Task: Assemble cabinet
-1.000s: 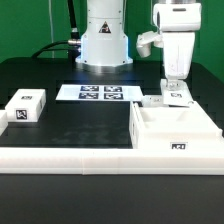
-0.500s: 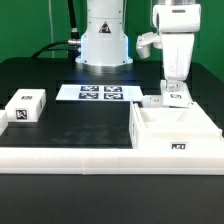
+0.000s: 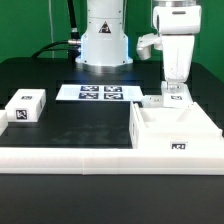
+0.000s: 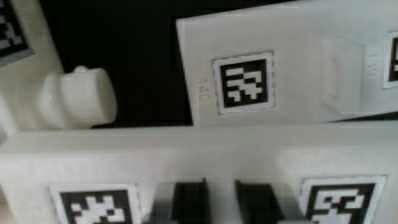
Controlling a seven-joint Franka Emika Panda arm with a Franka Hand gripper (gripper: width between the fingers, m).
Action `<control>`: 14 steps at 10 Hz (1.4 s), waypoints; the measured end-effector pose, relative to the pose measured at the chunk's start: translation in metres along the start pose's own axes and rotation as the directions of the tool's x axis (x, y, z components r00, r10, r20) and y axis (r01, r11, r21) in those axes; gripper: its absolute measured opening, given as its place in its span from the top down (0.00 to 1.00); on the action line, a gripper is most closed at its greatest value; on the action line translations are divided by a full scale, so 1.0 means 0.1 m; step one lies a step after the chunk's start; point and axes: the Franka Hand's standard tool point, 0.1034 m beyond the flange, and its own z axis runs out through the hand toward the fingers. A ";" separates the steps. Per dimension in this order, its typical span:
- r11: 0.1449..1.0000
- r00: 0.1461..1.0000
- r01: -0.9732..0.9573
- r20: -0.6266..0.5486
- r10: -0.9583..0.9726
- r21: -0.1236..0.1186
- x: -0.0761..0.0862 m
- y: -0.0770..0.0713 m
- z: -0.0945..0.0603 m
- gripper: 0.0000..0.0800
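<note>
The cabinet (image 3: 176, 146), a large white open box with a tag on its front wall, stands at the exterior view's right. My gripper (image 3: 175, 96) points straight down just behind it, holding a small flat white tagged panel (image 3: 158, 101). In the wrist view my gripper (image 4: 224, 203) has its two dark fingers (image 4: 189, 203) close together, with a strip of the white tagged panel (image 4: 107, 170) between them. Beyond it lie another white tagged face (image 4: 267, 70) and a round white knob (image 4: 75, 95).
A small loose white tagged block (image 3: 25, 106) lies at the exterior view's left. The marker board (image 3: 100, 93) lies at the back middle, in front of the robot base (image 3: 105, 45). A long low white rail (image 3: 70, 155) runs along the front.
The gripper has held still with the panel behind the cabinet. Nothing else has moved.
</note>
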 end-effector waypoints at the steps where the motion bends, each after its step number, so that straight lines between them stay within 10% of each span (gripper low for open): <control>1: 1.000 1.000 0.000 0.000 0.000 0.000 0.00 0.00 0.00 0.91; 14: 0.999 0.999 0.036 -0.010 -0.036 -0.034 -0.01 0.43 0.01 0.91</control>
